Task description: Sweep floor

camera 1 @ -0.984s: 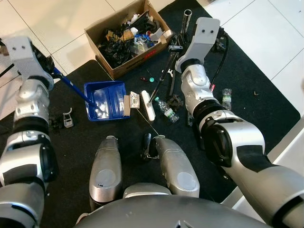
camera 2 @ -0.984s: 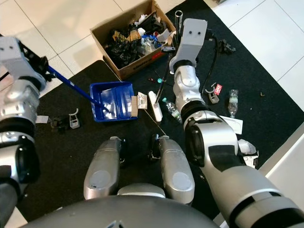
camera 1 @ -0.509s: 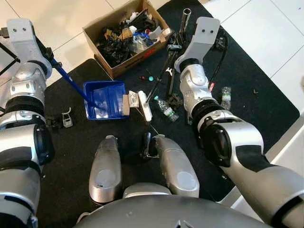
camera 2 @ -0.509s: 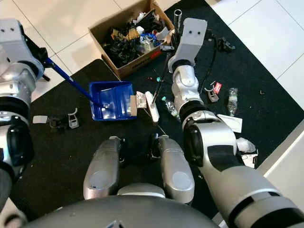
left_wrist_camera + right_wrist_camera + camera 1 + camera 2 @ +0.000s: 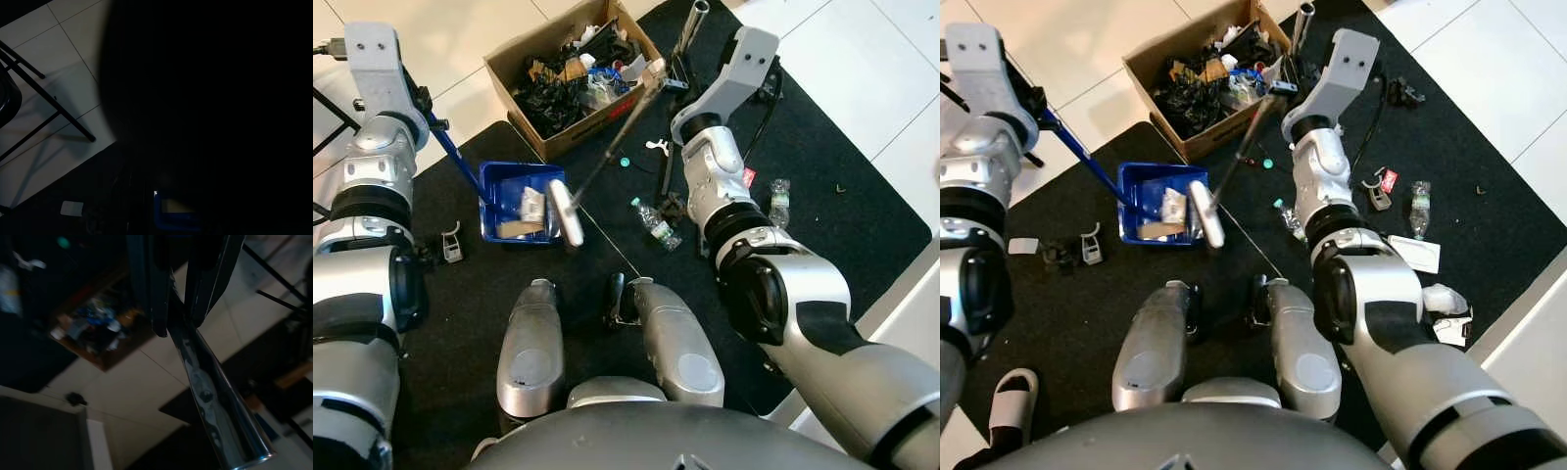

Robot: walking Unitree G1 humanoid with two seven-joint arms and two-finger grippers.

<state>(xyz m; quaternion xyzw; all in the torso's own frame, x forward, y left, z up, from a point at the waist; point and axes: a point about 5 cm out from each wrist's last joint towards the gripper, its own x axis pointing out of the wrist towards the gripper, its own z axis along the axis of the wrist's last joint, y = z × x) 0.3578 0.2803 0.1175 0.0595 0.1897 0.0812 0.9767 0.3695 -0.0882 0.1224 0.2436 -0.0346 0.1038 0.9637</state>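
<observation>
Holding the blue handle of the dustpan [image 5: 521, 201] high at the far left, the left gripper [image 5: 1030, 106] keeps the pan's open mouth facing right on the black mat [image 5: 489, 294]; how tightly its fingers close on the handle cannot be made out. Just right of the pan, the white broom head [image 5: 565, 211] lies across the pan's lip, touching it, with paper scraps already inside. From there the broom's long pole [image 5: 612, 130] slants up and to the far right, over the corner of the cardboard box [image 5: 570, 73] of clutter, to the right gripper [image 5: 181, 313], whose two fingers are clamped around the shiny pole. So the broom's axis points straight at the pan, and the right arm does the pushing. More litter waits further right: a plastic bottle [image 5: 655, 224] and small bits on the mat, with white tiled floor [image 5: 862, 69] beyond.
</observation>
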